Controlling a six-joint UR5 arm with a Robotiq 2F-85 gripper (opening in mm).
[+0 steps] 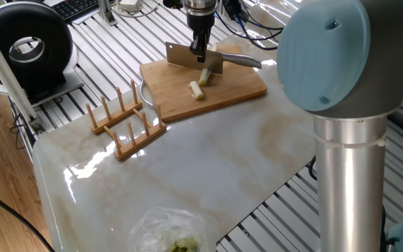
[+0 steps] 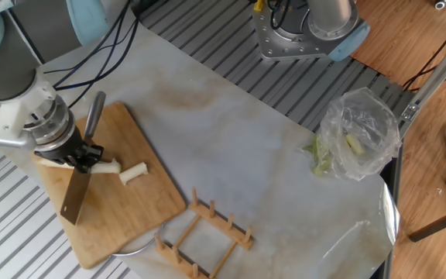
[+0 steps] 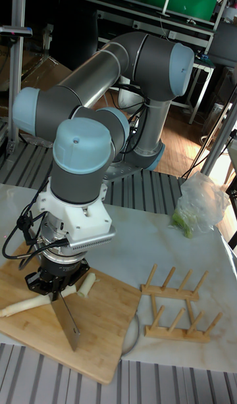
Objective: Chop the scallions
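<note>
Gripper (image 2: 80, 155) at end of grey UR5 arm w/ pale blue joint caps (image 3: 99, 121) has its jaws clamped on the steel cleaver w/ grey handle (image 1: 194, 59). Blade points down over the rectangular bamboo cutting board (image 1: 236, 87), edge just above or on the wood; can't tell which.

Scallions (image 2: 134, 173): thin cream-white stalk, already in pieces on the board. One short stub (image 1: 196, 89) lies apart near board centre; a second piece (image 1: 206, 75) sits right beside the blade; in the tall view a longer length (image 3: 23, 304) runs out past the other side of the gripper.

Board rests on the pale marbled desk (image 1: 208, 161), with its own curved metal handle (image 2: 134, 246) at the middle of one side. Wooden peg rack (image 1: 126, 120) stands just beside the board. Clear plastic bag w/ green bits (image 2: 358, 136) well apart, near desk's far edge.
</note>
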